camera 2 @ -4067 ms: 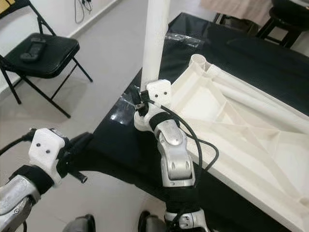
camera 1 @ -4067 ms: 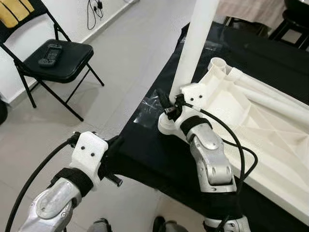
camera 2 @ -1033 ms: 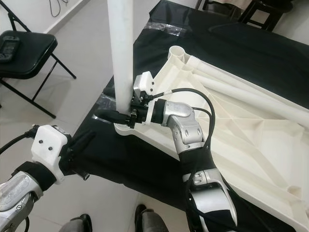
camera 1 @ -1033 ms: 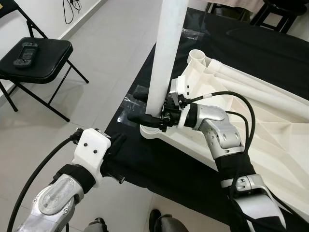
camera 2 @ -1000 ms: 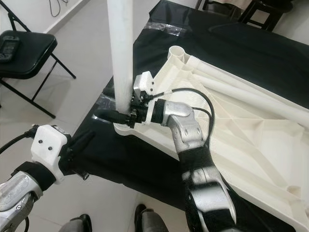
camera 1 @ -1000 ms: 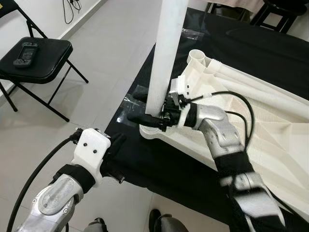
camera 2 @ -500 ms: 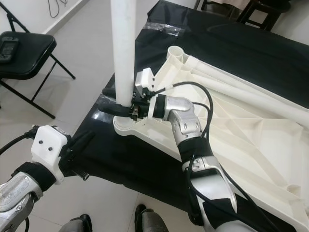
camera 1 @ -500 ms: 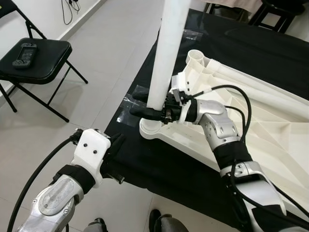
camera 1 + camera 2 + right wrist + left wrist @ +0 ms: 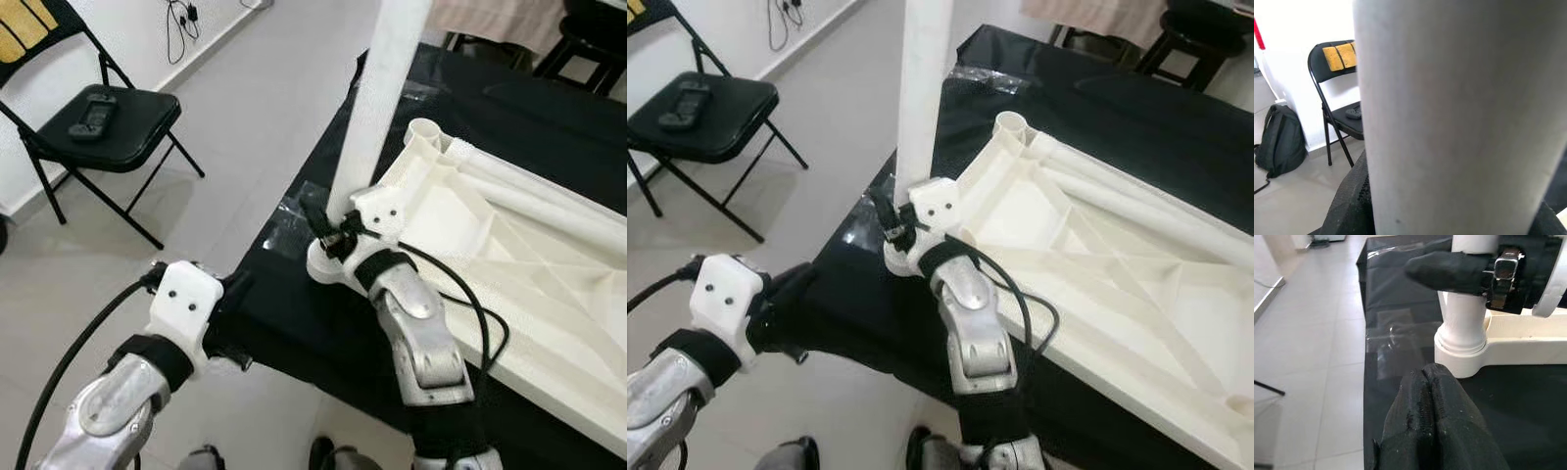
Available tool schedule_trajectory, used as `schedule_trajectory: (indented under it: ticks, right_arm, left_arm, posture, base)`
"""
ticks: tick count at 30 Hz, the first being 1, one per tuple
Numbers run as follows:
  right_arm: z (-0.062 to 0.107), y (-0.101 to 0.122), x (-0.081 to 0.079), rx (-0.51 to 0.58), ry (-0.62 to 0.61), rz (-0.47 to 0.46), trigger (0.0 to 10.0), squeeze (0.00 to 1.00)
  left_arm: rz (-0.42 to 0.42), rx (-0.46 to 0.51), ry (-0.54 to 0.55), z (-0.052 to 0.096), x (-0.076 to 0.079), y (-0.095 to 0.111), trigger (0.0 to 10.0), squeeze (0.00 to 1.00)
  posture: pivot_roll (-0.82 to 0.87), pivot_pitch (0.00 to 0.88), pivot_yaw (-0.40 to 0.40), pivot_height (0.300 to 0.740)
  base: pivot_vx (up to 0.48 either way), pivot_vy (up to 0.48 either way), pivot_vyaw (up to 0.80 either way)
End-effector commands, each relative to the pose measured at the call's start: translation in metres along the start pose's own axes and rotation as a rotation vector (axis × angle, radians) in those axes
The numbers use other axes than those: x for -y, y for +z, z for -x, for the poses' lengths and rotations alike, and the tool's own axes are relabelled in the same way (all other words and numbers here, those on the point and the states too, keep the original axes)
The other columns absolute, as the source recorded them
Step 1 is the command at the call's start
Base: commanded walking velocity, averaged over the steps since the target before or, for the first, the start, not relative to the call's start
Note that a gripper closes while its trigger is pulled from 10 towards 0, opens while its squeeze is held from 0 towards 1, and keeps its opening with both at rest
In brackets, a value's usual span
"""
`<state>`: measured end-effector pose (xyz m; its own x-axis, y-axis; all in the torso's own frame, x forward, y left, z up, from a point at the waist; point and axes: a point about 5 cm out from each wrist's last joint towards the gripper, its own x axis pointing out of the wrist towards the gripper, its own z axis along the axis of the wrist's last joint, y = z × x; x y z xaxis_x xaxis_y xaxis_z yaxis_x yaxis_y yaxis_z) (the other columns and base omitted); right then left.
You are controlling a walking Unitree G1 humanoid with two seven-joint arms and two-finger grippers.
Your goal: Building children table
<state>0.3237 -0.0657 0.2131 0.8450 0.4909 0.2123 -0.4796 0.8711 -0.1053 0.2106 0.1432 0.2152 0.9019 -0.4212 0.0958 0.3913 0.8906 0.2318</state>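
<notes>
A white children's table top lies upside down on a black cloth. A white table leg stands upright in its near corner socket. My right gripper is shut on the leg just above the socket, its forearm coming from the near side. In the right wrist view the leg sits between the black fingers. My left gripper hovers at the cloth's near edge, a little short of the socket, shut on nothing, with its fingers pressed together.
A second white leg lies along the table top's far side. A black folding chair with a remote control stands on the tiled floor to the left. A dark backpack leans on the wall. A stool is at the far right.
My right forearm has swung from the right side of the leg to its near side, keeping its hold at the leg's base. The head view has shifted. The left arm has stayed put.
</notes>
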Motion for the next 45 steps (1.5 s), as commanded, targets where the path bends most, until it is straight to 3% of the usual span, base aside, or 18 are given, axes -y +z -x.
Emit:
schedule_trajectory:
  ticks: [1,2,4,5,6,7,9,11,12,13,18,25,26,27,28,29,38,45]
  right_arm:
    - [0.007,-0.043,0.001,-0.217,-0.024,-0.032,1.9,0.0]
    - [0.003,-0.041,0.003,-0.21,-0.015,-0.023,9.8,0.0]
    - [0.004,-0.039,0.002,-0.213,-0.028,-0.019,9.8,0.0]
    - [0.002,-0.035,0.004,-0.198,-0.021,-0.016,10.0,0.47]
    - [0.0,-0.03,0.004,-0.185,0.004,-0.029,10.0,1.0]
    - [-0.001,-0.027,0.004,-0.175,0.024,-0.038,10.0,1.0]
    - [-0.007,-0.018,0.002,-0.152,0.211,-0.173,10.0,1.0]
    - [-0.013,0.0,0.009,-0.069,0.369,-0.208,10.0,1.0]
    - [-0.014,0.006,0.015,-0.04,0.403,-0.183,10.0,0.34]
    - [-0.016,0.011,0.021,-0.021,0.438,-0.152,10.0,0.0]
    - [-0.019,0.006,0.036,-0.085,0.58,-0.073,10.0,0.0]
    - [-0.025,0.007,0.046,-0.078,0.674,-0.11,10.0,0.0]
    - [-0.027,0.007,0.047,-0.074,0.689,-0.128,9.2,0.0]
    - [-0.028,0.007,0.049,-0.071,0.707,-0.144,3.7,0.0]
    - [-0.028,0.007,0.049,-0.071,0.707,-0.144,3.7,0.0]
    - [-0.028,0.008,0.051,-0.064,0.725,-0.152,0.0,0.0]
    - [-0.025,0.007,0.06,-0.051,0.816,-0.201,0.0,0.0]
    - [-0.018,-0.008,0.065,-0.068,0.639,-0.185,0.0,0.0]
  left_arm:
    - [0.006,-0.023,-0.006,0.002,0.001,-0.004,10.0,0.0]
    - [0.002,-0.025,-0.007,0.002,0.0,-0.004,10.0,0.0]
    - [0.003,-0.024,-0.008,0.002,0.0,-0.004,10.0,0.0]
    - [0.005,-0.021,-0.011,0.001,0.001,-0.004,10.0,0.0]
    - [0.005,-0.02,-0.015,0.001,0.001,-0.004,10.0,0.0]
    - [0.006,-0.019,-0.018,0.0,0.002,-0.004,10.0,0.0]
    - [0.007,-0.02,-0.024,0.0,0.004,-0.004,10.0,0.0]
    - [0.005,-0.019,-0.017,0.0,0.002,-0.004,10.0,0.0]
    - [0.005,-0.017,-0.012,0.0,0.001,-0.004,10.0,0.0]
    - [0.004,-0.016,-0.007,0.0,0.0,-0.003,10.0,0.0]
    - [0.004,-0.016,-0.004,0.0,0.0,-0.004,10.0,0.0]
    - [0.004,-0.016,-0.006,0.0,0.001,-0.004,10.0,0.0]
    - [0.004,-0.016,-0.004,0.0,0.001,-0.004,10.0,0.0]
    - [0.003,-0.017,-0.002,0.0,0.001,-0.004,10.0,0.0]
    - [0.003,-0.017,-0.002,0.0,0.001,-0.004,10.0,0.0]
    - [0.003,-0.017,-0.001,0.0,0.001,-0.004,10.0,0.0]
    - [0.012,-0.019,-0.009,0.0,0.005,-0.004,10.0,0.0]
    - [0.017,-0.019,-0.012,0.0,0.006,-0.004,10.0,0.0]
  posture:
    - [0.14,0.286,-0.138,0.74]
    - [0.14,0.277,-0.131,0.74]
    - [0.14,0.277,-0.131,0.74]
    - [0.14,0.272,-0.126,0.74]
    - [0.15,0.273,-0.123,0.74]
    - [0.15,0.273,-0.123,0.74]
    - [0.15,0.269,-0.125,0.74]
    - [0.15,0.27,-0.126,0.74]
    - [0.15,0.269,-0.128,0.74]
    - [0.16,0.271,-0.13,0.74]
    - [0.16,0.272,-0.138,0.74]
    - [0.16,0.275,-0.14,0.74]
    - [0.16,0.279,-0.142,0.74]
    - [0.16,0.279,-0.142,0.74]
    - [0.16,0.279,-0.142,0.74]
    - [0.17,0.278,-0.143,0.74]
    - [0.15,0.281,-0.149,0.74]
    - [0.13,0.289,-0.152,0.74]
  base:
    - [0.0,0.0,0.0]
    - [0.0,0.0,0.0]
    - [0.0,0.0,0.0]
    - [0.0,0.0,0.0]
    - [0.0,0.0,0.0]
    - [0.0,0.0,0.0]
    - [0.0,0.0,0.0]
    - [0.0,0.0,0.0]
    - [0.0,0.0,0.0]
    - [0.0,0.0,0.0]
    - [0.0,0.0,0.0]
    - [0.0,0.0,0.0]
    - [0.0,0.0,0.0]
    - [0.0,0.0,0.0]
    - [0.0,0.0,0.0]
    - [0.0,0.0,0.0]
    - [0.0,0.0,0.0]
    - [0.0,0.0,0.0]
